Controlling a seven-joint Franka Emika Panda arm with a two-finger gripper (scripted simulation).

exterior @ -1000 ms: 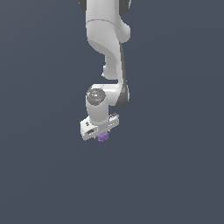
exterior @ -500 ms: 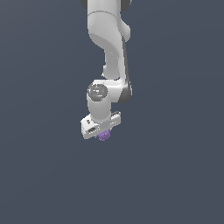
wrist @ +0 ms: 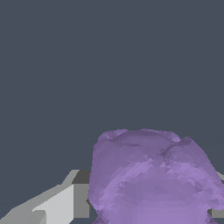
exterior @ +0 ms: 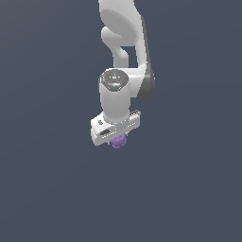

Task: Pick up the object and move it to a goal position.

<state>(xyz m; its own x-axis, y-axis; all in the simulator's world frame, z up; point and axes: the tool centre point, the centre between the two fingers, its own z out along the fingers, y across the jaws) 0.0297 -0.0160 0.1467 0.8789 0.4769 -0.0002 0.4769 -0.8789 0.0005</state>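
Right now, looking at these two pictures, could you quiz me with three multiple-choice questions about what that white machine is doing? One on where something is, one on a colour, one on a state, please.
1. Where is the lump?
A. Under the pincer, between its fingers
B. Lying far off at the exterior view's left
C. On top of the arm's shoulder

2. What colour is the lump?
A. Green
B. Purple
C. Orange

3. What is the pincer doing?
A. Hanging open with nothing in it
B. Shut on the lump
C. Folded out of sight

Answers:
1 A, the exterior view shows it peeking out just below the white pincer.
2 B, the wrist view shows a bumpy purple surface up close.
3 B, the wrist view shows the lump sitting against a grey finger.
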